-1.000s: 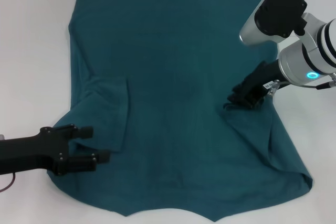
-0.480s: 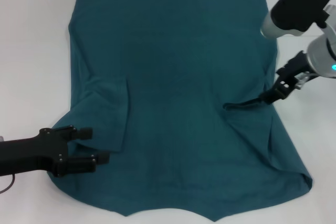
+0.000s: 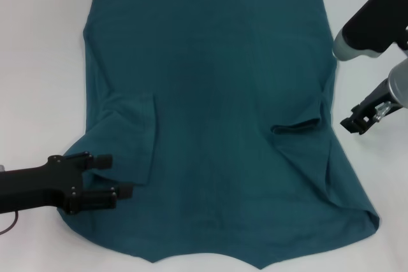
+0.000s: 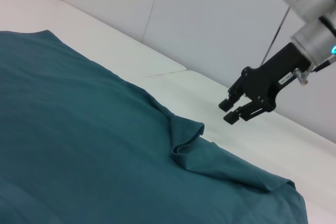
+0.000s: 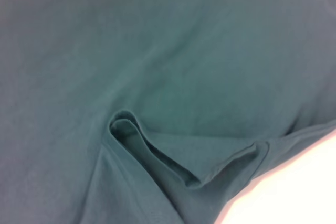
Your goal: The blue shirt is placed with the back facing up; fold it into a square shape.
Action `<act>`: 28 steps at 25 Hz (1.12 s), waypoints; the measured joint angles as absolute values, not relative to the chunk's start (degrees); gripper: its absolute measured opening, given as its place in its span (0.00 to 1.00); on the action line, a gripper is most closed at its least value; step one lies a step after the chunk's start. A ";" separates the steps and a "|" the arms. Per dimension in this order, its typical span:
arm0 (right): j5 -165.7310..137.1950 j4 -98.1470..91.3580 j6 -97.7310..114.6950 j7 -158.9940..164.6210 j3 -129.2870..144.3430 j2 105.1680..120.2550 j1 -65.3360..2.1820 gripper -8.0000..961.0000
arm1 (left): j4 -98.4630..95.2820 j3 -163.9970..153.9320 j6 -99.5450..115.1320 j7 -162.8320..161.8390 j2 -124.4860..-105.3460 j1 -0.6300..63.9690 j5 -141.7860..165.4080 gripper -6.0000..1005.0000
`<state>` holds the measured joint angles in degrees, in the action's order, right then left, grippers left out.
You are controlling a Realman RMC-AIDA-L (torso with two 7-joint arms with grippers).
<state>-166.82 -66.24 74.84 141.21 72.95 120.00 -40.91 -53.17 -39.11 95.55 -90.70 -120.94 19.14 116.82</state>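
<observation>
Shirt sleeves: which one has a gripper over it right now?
The sleeve on the robot's left, folded in on the blue shirt; the left gripper overlaps its edge. The right gripper hangs over bare table, clear of the right sleeve.

The shirt (image 3: 210, 113) lies spread across the middle of the surface (image 3: 38, 62). The left tool (image 3: 108, 179) hovers over its near left corner. The right tool (image 3: 354, 123) is just beside its right edge, apart.

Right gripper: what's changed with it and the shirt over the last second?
The right gripper let go of the folded-in right sleeve and pulled back off the blue shirt toward the robot's right; it is now open above the bare table. The sleeve stays folded inward. The left gripper has not moved from the shirt's left edge.
</observation>
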 joint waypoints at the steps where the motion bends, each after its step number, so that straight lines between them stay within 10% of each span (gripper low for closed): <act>1: -166.79 -64.91 73.93 141.22 72.96 120.00 -41.07 0.47 | -53.18 -39.11 95.55 -90.70 -120.94 19.18 116.87 0.88; 15: -162.85 -48.86 58.59 141.28 74.00 120.27 -45.84 0.01 | -53.18 -39.11 95.53 -90.55 -121.11 19.05 116.79 0.88; 28: -158.79 -42.06 48.91 140.67 74.43 120.32 -51.72 0.01 | -52.75 -39.11 95.46 -89.96 -121.16 19.10 116.83 0.88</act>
<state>-158.79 -42.06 48.91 140.67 74.43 120.32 -51.72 -52.75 -39.11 95.46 -89.96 -121.16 19.09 116.83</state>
